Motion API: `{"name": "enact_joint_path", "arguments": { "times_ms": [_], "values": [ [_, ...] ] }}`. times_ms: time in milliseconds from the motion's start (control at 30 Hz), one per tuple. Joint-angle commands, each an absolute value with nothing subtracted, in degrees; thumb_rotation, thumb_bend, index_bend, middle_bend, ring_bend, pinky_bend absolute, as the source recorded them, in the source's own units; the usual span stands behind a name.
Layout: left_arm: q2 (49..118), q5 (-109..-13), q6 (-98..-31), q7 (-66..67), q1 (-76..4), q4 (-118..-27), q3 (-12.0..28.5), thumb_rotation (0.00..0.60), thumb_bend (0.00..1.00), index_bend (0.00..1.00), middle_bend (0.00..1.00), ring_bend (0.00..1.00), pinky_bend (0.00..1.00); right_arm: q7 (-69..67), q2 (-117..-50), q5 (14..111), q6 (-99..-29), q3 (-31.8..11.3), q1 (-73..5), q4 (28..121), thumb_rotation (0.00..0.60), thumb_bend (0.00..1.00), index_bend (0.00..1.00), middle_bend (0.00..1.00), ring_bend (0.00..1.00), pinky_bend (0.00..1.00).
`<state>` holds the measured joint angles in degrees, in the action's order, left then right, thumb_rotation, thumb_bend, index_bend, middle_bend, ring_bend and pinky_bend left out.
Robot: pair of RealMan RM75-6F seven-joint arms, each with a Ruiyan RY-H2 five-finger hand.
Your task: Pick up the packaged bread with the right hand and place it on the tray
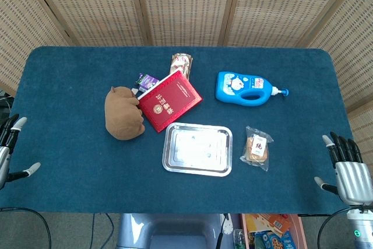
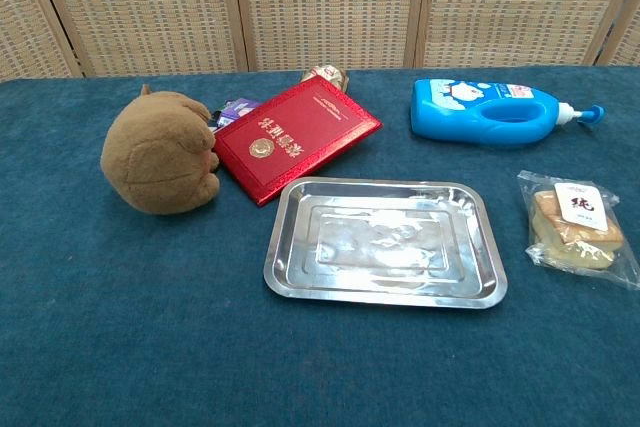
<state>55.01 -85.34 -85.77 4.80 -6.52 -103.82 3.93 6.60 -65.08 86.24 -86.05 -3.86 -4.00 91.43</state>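
Observation:
The packaged bread lies flat in a clear wrapper with a white label, just right of the steel tray. The tray is bare inside. In the head view my right hand hovers at the table's front right edge, fingers spread and holding nothing, well to the right of the bread. At the front left edge my left hand is also spread and holds nothing. Neither hand shows in the chest view.
A brown plush toy and a red booklet lie left of and behind the tray. A blue bottle lies behind the bread. Small packets sit behind the booklet.

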Motion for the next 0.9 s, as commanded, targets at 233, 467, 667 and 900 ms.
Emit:
{"name": "enact_joint_path", "arguments": {
  "times_ms": [233, 467, 667, 900],
  "values": [
    [55.23, -84.93, -86.2, 4.24, -6.35, -103.2, 4.27, 0.6, 0.0, 0.0, 0.0, 0.0, 0.0, 5.24, -64.51, 88.07, -82.71, -2.31, -5.43, 92.66, 0.6, 0.0, 0.02, 0.0, 0.0, 0.0],
    [55.66, -84.12, -84.93, 4.47, -7.14, -102.55, 4.68, 0.6, 0.0, 0.0, 0.0, 0.0, 0.0, -2.85, -65.34, 90.86, -66.57, -2.29, -16.37, 90.89, 0.6, 0.0, 0.0, 0.0, 0.0, 0.0],
    [56.24, -82.97, -84.59, 6.02, -7.3, -102.66, 4.94, 0.6, 0.0, 0.0, 0.0, 0.0, 0.0, -0.82, -70.0, 87.95, -55.75, -3.75, -23.78, 86.08, 0.6, 0.0, 0.0, 0.0, 0.0, 0.0],
    [56.54, -81.08, -83.77, 6.66, -7.47, -102.4, 5.27, 0.6, 0.0, 0.0, 0.0, 0.0, 0.0, 6.69, -74.14, 81.64, -49.63, -5.02, -27.79, 83.0, 0.6, 0.0, 0.0, 0.0, 0.0, 0.0]
  ]
}}
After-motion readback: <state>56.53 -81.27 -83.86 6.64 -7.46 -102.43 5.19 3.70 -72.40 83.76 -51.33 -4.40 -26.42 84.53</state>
